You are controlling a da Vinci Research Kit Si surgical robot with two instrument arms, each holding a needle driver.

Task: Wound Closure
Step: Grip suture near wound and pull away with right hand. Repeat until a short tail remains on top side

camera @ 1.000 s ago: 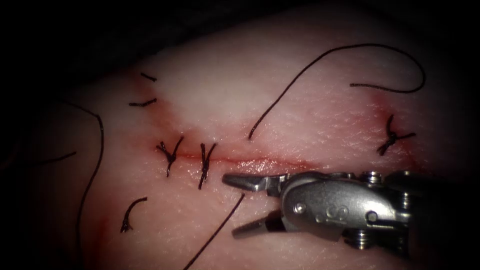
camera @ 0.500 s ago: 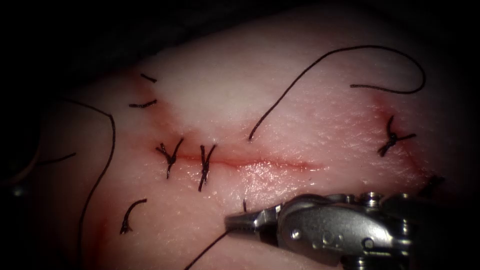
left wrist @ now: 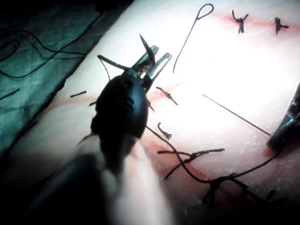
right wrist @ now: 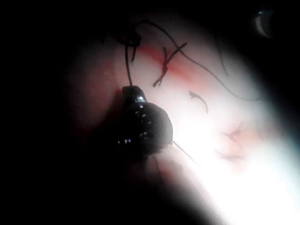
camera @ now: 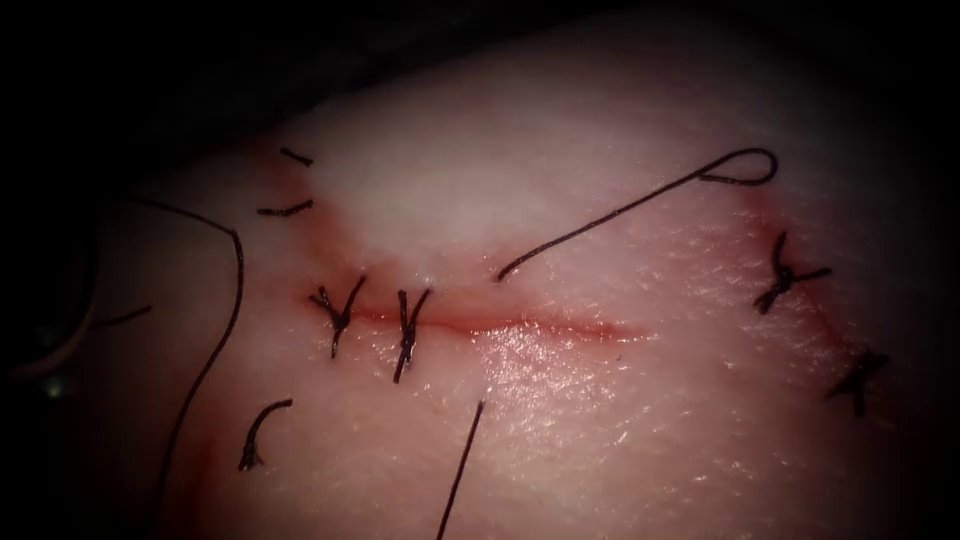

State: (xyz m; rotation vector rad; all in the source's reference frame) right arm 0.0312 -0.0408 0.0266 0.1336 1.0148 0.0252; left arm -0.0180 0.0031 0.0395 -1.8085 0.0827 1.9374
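The dark thread [camera: 600,220] is clamped in the jaws of the right tool [right wrist: 130,91] and is best drawn steadily. The curved steel needle [left wrist: 144,44] is gripped off the pale pink tissue [camera: 560,430] by the left tool [left wrist: 154,61].

A surgical practice bench in a lab. A slab of pale tissue [camera: 560,430] carries a short red cut [camera: 520,325] closed in part by dark knotted stitches [camera: 408,330], with loose thread [camera: 620,210] lying across it. The slab rests on a green cloth [left wrist: 33,89], under strong lighting.
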